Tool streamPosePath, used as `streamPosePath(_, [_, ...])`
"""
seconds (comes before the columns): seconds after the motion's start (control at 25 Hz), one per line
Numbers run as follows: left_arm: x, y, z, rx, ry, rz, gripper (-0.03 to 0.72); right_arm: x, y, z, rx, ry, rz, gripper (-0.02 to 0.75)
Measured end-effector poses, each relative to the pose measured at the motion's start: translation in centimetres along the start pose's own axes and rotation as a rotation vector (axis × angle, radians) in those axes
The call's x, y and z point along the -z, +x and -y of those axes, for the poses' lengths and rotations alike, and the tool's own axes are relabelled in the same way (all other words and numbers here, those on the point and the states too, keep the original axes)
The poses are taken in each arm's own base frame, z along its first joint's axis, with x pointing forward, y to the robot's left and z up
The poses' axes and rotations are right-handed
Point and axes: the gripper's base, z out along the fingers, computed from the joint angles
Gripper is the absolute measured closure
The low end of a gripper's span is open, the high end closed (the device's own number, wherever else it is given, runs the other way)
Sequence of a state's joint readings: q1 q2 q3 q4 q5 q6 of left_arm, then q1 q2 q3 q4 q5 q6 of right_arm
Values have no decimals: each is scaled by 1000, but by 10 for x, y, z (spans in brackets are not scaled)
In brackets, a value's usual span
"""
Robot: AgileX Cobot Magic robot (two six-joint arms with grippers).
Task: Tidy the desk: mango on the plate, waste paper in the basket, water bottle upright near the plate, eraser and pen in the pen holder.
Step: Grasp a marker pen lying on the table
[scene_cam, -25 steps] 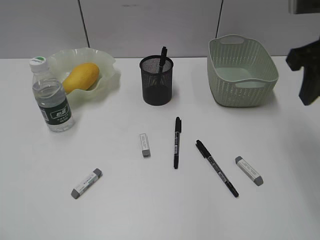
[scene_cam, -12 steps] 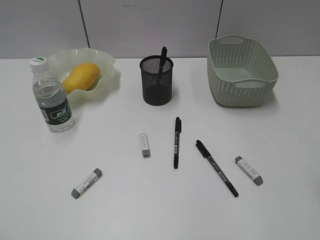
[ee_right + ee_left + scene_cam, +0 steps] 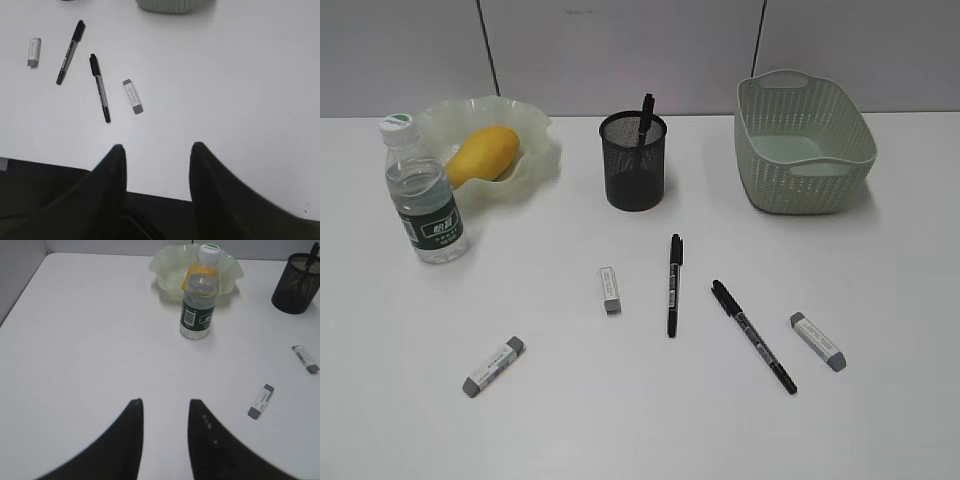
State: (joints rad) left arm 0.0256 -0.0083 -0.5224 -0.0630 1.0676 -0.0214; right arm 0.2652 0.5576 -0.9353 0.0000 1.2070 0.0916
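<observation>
With mango (image 3: 482, 152) plated and bottle (image 3: 424, 193) upright, loose pens and erasers remain — next, the near-right eraser (image 3: 133, 96) needs grasping. Both grippers (image 3: 162, 412) (image 3: 157, 157) hover with jaws parted, empty.

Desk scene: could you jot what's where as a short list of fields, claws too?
mango: lying in the plate
plate: back left
bottle: upright, in front of plate
pen holder: back middle, one pen inside
basket: back right, nothing visible inside
loose pens: two, on the desk
loose erasers: three
left claw: open, holding nothing
right claw: open, holding nothing
</observation>
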Motion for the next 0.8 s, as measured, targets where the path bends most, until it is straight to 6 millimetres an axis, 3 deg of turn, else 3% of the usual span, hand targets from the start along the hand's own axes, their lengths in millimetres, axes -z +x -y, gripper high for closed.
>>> streamPosePath(0.12, [0, 0, 0, 0, 0, 0, 449, 19, 27, 3, 20, -2, 114, 460])
streamPosePath(0.36, [0, 0, 0, 0, 0, 0, 449, 28, 72, 7, 48, -7, 237, 498])
streamPosePath(0.6, [0, 0, 0, 0, 0, 0, 449, 7, 107, 11, 51, -5, 233, 500])
streamPosePath(0.8, [0, 0, 0, 0, 0, 0, 449, -6, 120, 12, 55, -6, 228, 500])
